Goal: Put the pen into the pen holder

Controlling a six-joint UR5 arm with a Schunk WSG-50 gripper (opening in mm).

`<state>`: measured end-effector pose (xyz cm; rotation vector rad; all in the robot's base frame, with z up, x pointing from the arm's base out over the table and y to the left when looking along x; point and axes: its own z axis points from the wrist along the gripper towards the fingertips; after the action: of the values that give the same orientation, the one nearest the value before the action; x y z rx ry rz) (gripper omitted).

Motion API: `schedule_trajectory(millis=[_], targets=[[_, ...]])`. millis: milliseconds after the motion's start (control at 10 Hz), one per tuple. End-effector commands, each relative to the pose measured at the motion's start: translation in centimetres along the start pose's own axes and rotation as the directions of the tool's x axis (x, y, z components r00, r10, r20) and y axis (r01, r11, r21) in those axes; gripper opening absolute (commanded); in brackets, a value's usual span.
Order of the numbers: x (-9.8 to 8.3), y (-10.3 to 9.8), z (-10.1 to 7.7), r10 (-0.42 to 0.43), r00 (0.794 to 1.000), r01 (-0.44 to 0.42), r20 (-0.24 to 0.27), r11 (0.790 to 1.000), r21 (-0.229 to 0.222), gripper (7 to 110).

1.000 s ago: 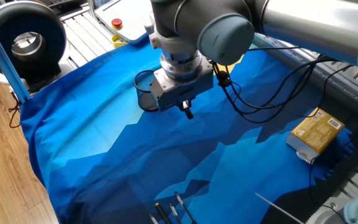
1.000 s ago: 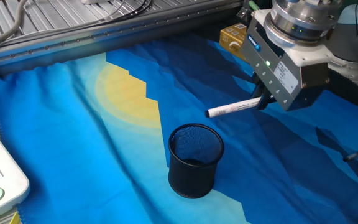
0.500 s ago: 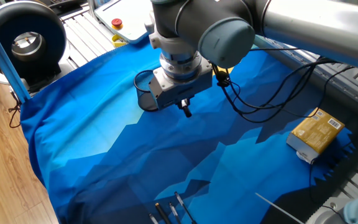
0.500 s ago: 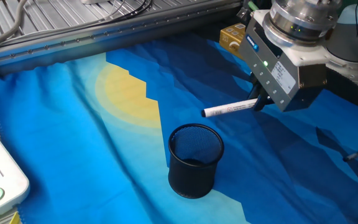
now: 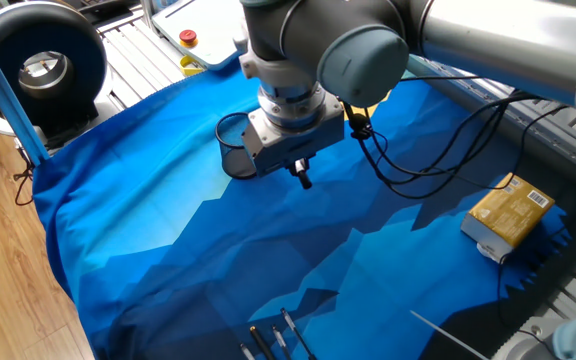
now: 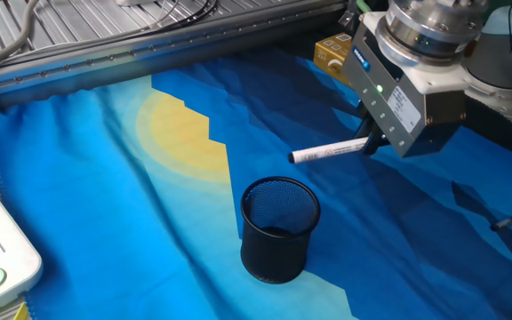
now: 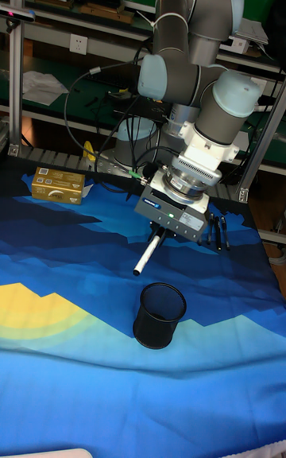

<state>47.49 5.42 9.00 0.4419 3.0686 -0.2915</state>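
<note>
In one fixed view the gripper hides the right part of the holder [image 5: 230,150]; most of its rim and mesh show, and of the pen just the black end and a bit of the white barrel can be seen there, below the gripper [image 5: 302,179]. The other fixed view shows more: the pen [image 6: 329,152] sticks out leftward from the gripper [image 6: 369,144], roughly level, tilted slightly down at its free black end, in the air above the blue cloth [image 6: 105,204]. Its other end, also black, sticks out past the jaws, which are closed on the pen; the fingers themselves are mostly hidden behind the gripper body. The holder [image 6: 279,228] stands upright on the cloth, below and left of the pen's free end, apart from it, mouth open and dark inside.

In the tall view the pen [image 7: 147,255] slants down and left from the gripper [image 7: 160,236], its tip above and just left of the holder [image 7: 160,315].

There is small print along the pen barrel, too fine to read. A yellow box [image 5: 510,213] near the bench edge carries a label that is likewise unreadable. Dark pens [image 5: 273,340] are cut off by the bottom edge of one fixed view.
</note>
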Motion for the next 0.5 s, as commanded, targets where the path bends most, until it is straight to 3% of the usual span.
schedule_trajectory(millis=[0, 400], targets=[[0.19, -0.31, -0.08, 0.005, 1.000, -0.005, -0.010, 1.000, 0.009, 7], [-0.23, -0.39, -0.08, 0.017, 1.000, -0.017, 0.007, 1.000, 0.012, 7]])
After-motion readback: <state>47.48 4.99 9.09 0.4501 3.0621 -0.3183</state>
